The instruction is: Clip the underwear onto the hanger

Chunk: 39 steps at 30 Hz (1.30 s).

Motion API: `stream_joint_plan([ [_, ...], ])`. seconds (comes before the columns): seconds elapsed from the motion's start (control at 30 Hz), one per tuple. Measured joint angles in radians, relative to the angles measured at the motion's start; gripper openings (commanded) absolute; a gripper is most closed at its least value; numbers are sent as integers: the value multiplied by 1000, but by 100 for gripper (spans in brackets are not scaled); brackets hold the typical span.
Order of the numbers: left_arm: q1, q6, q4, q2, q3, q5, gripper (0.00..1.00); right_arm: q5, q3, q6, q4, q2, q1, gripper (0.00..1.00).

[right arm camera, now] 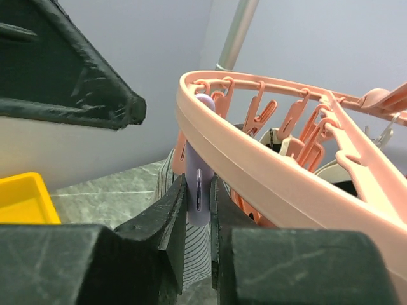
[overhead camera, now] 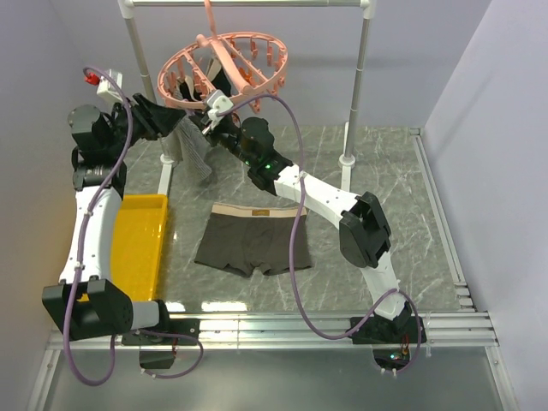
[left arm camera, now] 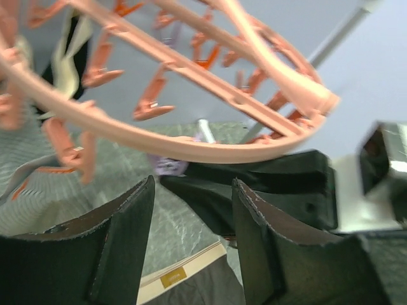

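The underwear [overhead camera: 253, 242], dark grey-brown with a tan waistband, lies flat on the marble table; it also shows in the left wrist view [left arm camera: 203, 286] far below my fingers. The pink round hanger [overhead camera: 224, 68] hangs from the rail by its hook. My right gripper [overhead camera: 214, 116] is at the ring's near rim. In the right wrist view the gripper [right arm camera: 198, 184] is shut on a pale purple clip peg [right arm camera: 198, 159] hanging from the ring [right arm camera: 267, 178]. My left gripper [overhead camera: 175, 120] is open and empty just under the ring [left arm camera: 191, 149], left of the right gripper [left arm camera: 273, 184].
A grey striped cloth [overhead camera: 195, 150] and a black garment [overhead camera: 193, 86] hang from the hanger's left side. A yellow bin [overhead camera: 141, 244] stands at the table's left. The white rail [overhead camera: 248, 3] and its posts [overhead camera: 360, 77] stand at the back.
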Motion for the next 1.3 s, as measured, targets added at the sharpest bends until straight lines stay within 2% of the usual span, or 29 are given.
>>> stream_joint_plan([
  [0.1,-3,-13,90,-14,-45,46,59,-10,0,7,-4,0,0,0],
  [0.2,-12,-12,122,1,-49,60,66,-16,2,13,-7,0,0,0],
  [0.3,-23,-6,130,24,-45,51,68,-18,6,20,-11,0,0,0],
  [0.57,-45,12,125,59,-43,-26,63,-20,8,34,-16,0,0,0],
  [0.83,-51,6,138,73,-42,-31,68,-24,8,49,-17,0,-5,0],
  [0.97,-55,2,142,98,-35,-35,66,-26,7,59,-18,0,-6,0],
  [1.13,-60,-23,161,121,-32,-35,59,-30,7,64,-18,0,-7,0],
  [1.3,-65,-47,189,124,-32,-35,61,-35,7,63,-10,0,-10,0],
])
